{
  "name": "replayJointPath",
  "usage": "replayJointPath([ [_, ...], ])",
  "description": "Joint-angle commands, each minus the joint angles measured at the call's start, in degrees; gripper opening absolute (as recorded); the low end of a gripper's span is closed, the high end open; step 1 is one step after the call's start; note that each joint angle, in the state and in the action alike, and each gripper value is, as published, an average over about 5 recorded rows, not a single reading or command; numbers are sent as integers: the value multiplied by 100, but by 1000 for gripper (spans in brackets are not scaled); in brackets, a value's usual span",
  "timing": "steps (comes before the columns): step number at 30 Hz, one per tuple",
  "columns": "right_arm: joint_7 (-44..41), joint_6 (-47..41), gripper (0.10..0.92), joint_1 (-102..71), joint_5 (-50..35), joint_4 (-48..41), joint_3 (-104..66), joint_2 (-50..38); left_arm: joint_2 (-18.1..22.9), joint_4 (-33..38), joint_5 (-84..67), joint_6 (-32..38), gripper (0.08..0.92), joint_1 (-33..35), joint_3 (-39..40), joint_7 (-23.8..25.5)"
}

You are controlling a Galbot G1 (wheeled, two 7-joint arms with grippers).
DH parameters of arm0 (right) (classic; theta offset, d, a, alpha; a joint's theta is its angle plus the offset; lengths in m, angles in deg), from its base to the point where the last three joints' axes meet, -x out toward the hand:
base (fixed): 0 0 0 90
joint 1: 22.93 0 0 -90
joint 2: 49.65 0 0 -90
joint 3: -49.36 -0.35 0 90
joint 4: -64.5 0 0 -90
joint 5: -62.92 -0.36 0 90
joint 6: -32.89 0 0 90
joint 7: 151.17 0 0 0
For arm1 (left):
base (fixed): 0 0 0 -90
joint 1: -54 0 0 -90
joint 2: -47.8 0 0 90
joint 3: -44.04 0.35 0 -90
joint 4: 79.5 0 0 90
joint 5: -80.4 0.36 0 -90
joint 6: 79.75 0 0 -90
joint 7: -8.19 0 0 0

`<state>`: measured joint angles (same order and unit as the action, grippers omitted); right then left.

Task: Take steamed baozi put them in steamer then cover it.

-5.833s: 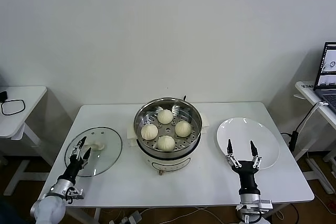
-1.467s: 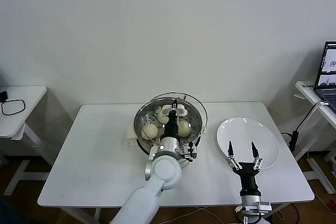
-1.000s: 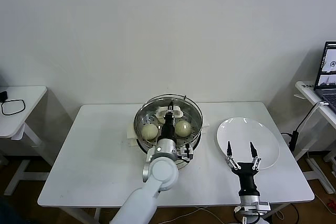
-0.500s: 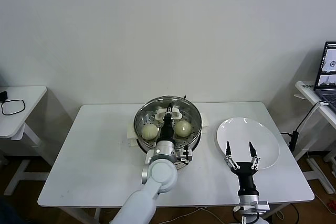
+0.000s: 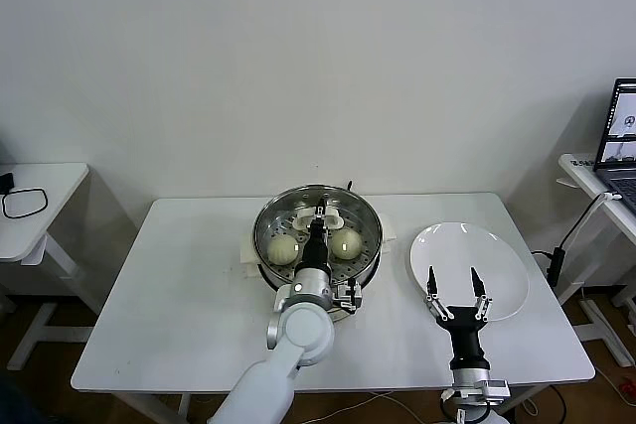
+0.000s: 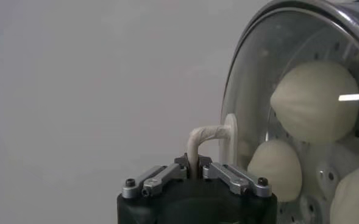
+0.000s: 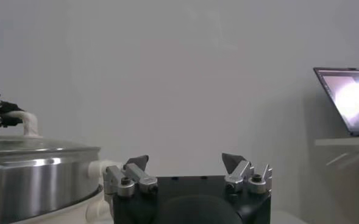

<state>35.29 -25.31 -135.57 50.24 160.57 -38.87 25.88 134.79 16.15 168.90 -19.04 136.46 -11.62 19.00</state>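
Note:
The steamer (image 5: 298, 290) stands mid-table on its cream base, with the glass cover (image 5: 366, 220) lying level on its rim. Through the glass I see two baozi (image 5: 283, 249) (image 5: 346, 242); the arm hides any others. My left gripper (image 5: 318, 216) reaches over the pot from the near side and is shut on the cover's white handle (image 6: 213, 135). The left wrist view shows baozi (image 6: 314, 100) behind the cover (image 6: 252, 91) close up. My right gripper (image 5: 453, 281) stands open over the near edge of the white plate (image 5: 482, 245), holding nothing. In the right wrist view it (image 7: 185, 163) faces the wall, with the steamer (image 7: 33, 179) at the left edge.
The white table (image 5: 189, 295) has free room on its left half. The white plate lies right of the steamer. A laptop (image 5: 622, 136) sits on a side desk at far right. A small table with a black cable (image 5: 25, 202) stands at far left.
The cover, held by my left gripper, has been lifted from the left of the table, carried over and settled level on the steamer's rim. The right arm has barely moved.

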Motion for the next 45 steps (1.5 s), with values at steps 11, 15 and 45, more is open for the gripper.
replayJointPath([
  [11,1,29,823,15,35,-43,63,-22,-278,1051,-5,100,403,702,23,-25],
  [15,2,53,823,16,39,-48,88,-37,-443,1479,-18,109,516,1000,-28,-22],
  [45,-182,-1157,823,-178,-419,1236,7,-199,172,2232,-7493,4030,823,3550,-3517,-1142],
])
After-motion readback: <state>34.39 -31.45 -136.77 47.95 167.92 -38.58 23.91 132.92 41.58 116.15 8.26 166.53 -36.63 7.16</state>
